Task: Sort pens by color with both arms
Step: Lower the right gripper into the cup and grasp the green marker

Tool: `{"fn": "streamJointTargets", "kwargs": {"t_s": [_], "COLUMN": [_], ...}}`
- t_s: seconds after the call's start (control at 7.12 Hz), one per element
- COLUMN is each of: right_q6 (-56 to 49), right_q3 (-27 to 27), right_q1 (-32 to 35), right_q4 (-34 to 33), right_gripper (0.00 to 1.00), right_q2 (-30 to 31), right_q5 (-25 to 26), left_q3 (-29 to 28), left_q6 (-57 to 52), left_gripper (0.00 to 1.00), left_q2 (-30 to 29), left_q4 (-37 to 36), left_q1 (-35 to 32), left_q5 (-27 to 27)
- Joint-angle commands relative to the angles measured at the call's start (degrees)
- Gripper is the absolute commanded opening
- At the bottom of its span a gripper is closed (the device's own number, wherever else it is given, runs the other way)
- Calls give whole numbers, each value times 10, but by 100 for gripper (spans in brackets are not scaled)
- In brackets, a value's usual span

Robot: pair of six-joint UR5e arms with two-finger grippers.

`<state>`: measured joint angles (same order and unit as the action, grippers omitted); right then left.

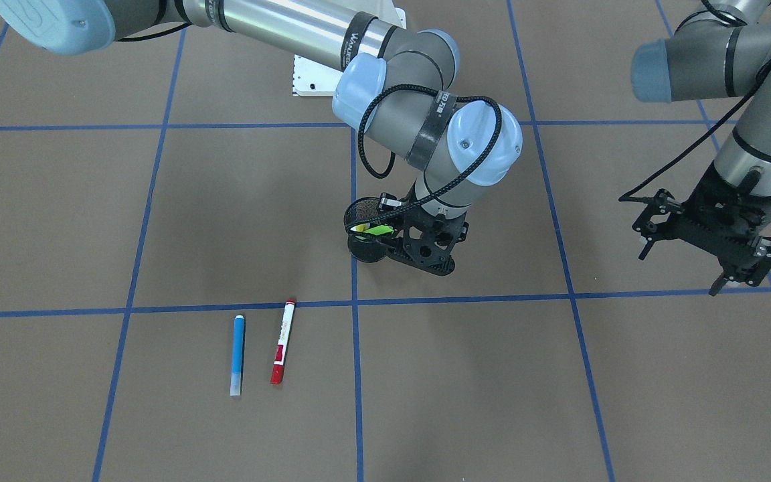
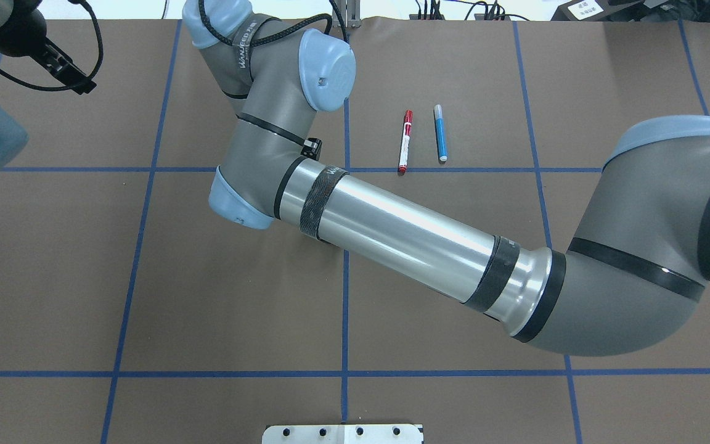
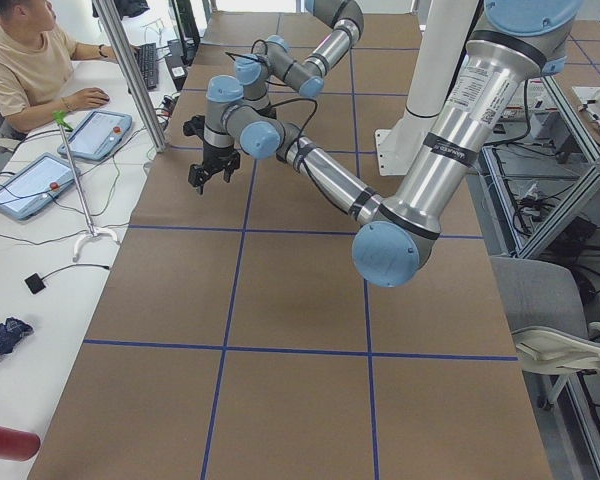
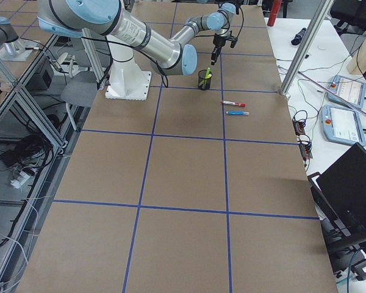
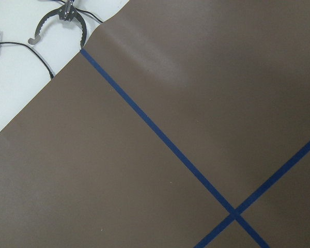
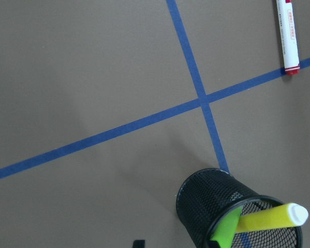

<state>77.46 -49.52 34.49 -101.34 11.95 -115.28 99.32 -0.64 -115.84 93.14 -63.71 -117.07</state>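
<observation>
Right arm (image 2: 404, 228) bent down at mesh cup (image 1: 361, 211), right fingers (image 1: 425, 262) gap indiscernible; left arm (image 1: 757, 134) hangs aside, left fingers (image 1: 719, 284) wide.

Setting: robotics lab. My white pedestal base (image 4: 127, 73) stands at one long edge of the table (image 4: 183, 171), whose brown cover carries a blue tape grid (image 2: 345, 308). Aluminium frame posts (image 3: 132, 75) stand at the table's sides. On the white bench along the table's opposite long edge lie two teach pendants (image 3: 95, 135); a person (image 3: 20, 55) sits there. A laptop (image 4: 354, 183) stands beside the table, and cables (image 4: 24, 152) are heaped on the floor.
</observation>
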Motion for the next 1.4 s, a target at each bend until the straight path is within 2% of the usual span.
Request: {"fn": "streamJointTargets", "kwargs": {"t_s": [0.0, 0.14, 0.84, 0.98, 1.26], "right_q6": [-27, -44, -69, -69, -70], "right_q3": [-4, -15, -12, -12, -14], "right_q1": [-2, -4, -14, -15, -15], "right_q4": [-42, -79, -84, -84, -83], "right_gripper": [58, 58, 53, 50, 36], "right_q2": [-3, -5, -2, 0, -2], "right_q5": [2, 2, 41, 40, 35], "left_q3": [0, 0, -2, -2, -3], "left_q6": [2, 2, 3, 3, 4], "left_gripper": [100, 100, 100, 100, 100], "left_q2": [2, 2, 2, 1, 1], "left_q4": [1, 1, 1, 1, 1], "left_q1": [1, 1, 2, 2, 2], "left_q5": [0, 0, 0, 0, 0]}}
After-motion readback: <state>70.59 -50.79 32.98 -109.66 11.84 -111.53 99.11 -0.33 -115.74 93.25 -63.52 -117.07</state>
